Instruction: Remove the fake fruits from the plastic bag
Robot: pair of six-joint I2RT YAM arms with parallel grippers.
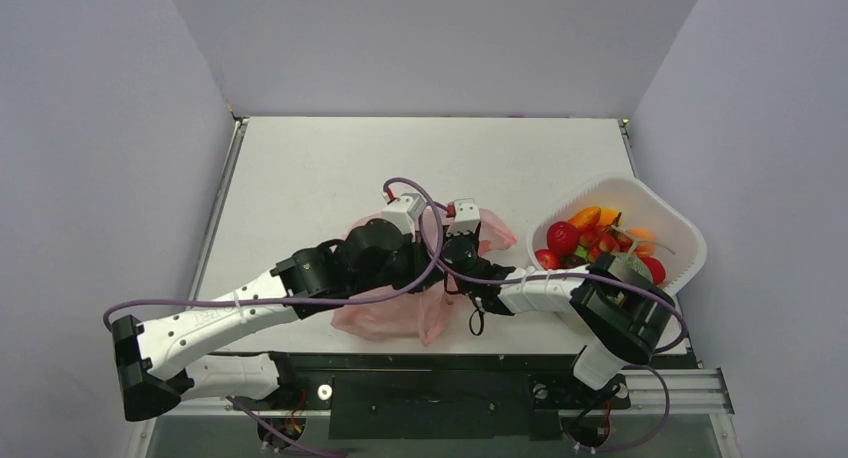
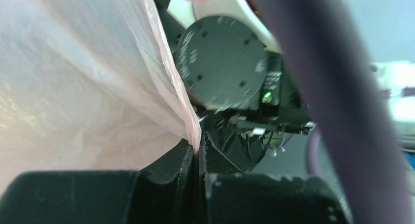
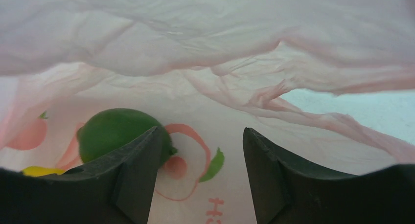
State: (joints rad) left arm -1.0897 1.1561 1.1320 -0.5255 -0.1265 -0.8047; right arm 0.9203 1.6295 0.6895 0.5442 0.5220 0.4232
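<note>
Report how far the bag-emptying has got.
Done: several fruits sit in the basket. In hand: left gripper pinches the bag edge; right gripper, open, sits inside by a green fruit. Left: that fruit and a yellow one.

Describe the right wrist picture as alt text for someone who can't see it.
The open right gripper sits inside the pink bag, its two dark fingers apart. A green fruit lies on the bag's printed plastic just beyond one finger, partly hidden by it, and a sliver of yellow fruit shows at the lower left.
</note>
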